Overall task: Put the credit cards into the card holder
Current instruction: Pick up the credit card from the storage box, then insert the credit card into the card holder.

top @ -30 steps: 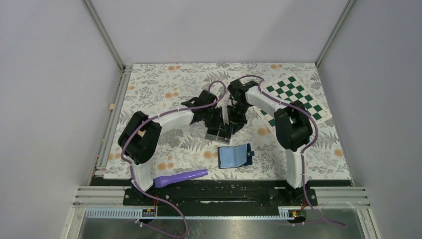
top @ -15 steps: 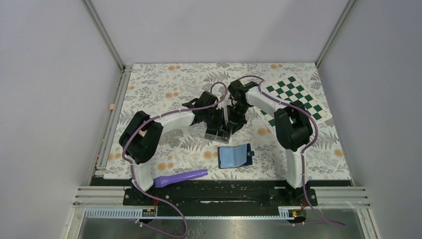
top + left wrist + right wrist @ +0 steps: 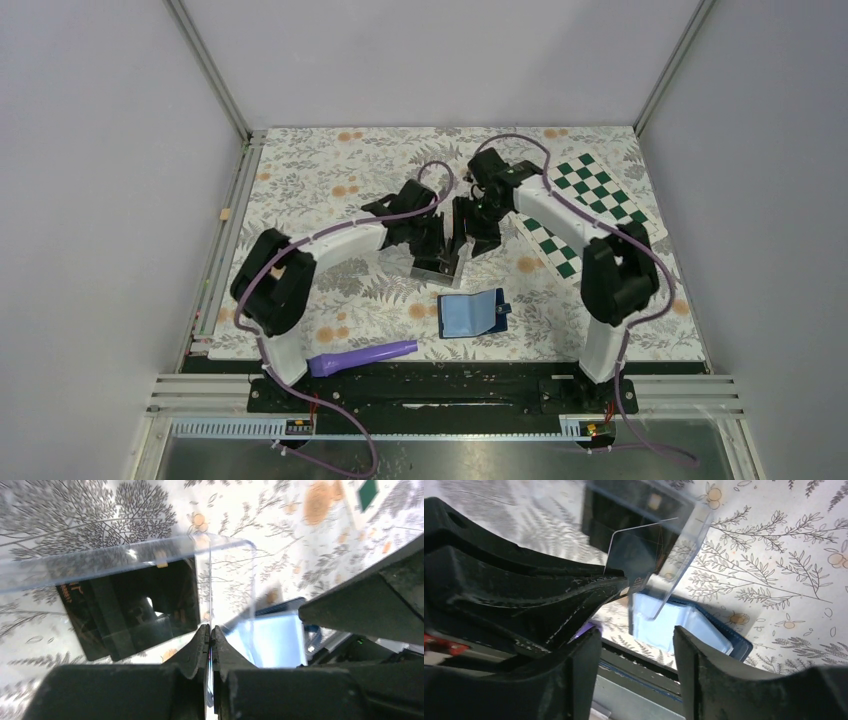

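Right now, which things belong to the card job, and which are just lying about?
Job:
- cards, inside the clear box
- wallet, lying open
- left gripper, pinching a card

Lying about:
- purple tube
- checkered mat

Floral table [image 3: 320, 170], blue card holder [image 3: 470, 313], checkered mat [image 3: 600, 190]
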Controlling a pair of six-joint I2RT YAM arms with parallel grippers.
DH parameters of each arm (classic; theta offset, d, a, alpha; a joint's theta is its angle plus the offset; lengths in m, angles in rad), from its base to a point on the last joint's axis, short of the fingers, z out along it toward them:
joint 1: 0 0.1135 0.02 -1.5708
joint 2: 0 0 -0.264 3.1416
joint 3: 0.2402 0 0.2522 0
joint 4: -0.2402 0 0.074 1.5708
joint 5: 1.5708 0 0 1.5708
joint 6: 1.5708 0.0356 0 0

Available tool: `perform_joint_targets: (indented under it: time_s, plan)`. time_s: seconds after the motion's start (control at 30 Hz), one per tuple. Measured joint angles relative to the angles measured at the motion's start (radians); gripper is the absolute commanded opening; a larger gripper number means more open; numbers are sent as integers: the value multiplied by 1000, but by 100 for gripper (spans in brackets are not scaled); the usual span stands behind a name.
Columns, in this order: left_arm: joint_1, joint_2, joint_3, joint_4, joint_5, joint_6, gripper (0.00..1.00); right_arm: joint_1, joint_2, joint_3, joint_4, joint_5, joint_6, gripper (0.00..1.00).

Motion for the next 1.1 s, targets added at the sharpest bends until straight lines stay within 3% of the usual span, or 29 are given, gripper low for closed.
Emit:
perform_joint_targets:
  time_s: [0.13,0.3,0.4,0.57,0.8,0.9,1.1]
  plan:
    - [0,-133,21,-31,-47,10,0,-6,-165,-53,59,-1,5,74]
    - [2,-336,23,-31,-70,6,0,-37,-384,-172,150,-46,27,76]
    - [10,-434,-18,1,-52,-23,0,-64,-495,-269,208,-108,45,74]
    - [37,-601,-251,158,95,-167,0,-116,-667,-483,365,-308,126,65]
    - [39,-706,-539,462,272,-432,0,-121,-761,-674,683,-572,331,51]
    - [40,-744,-581,549,305,-504,0,-121,-759,-714,809,-637,412,47]
    - [40,-794,-589,662,333,-570,0,-121,-752,-721,884,-680,456,44]
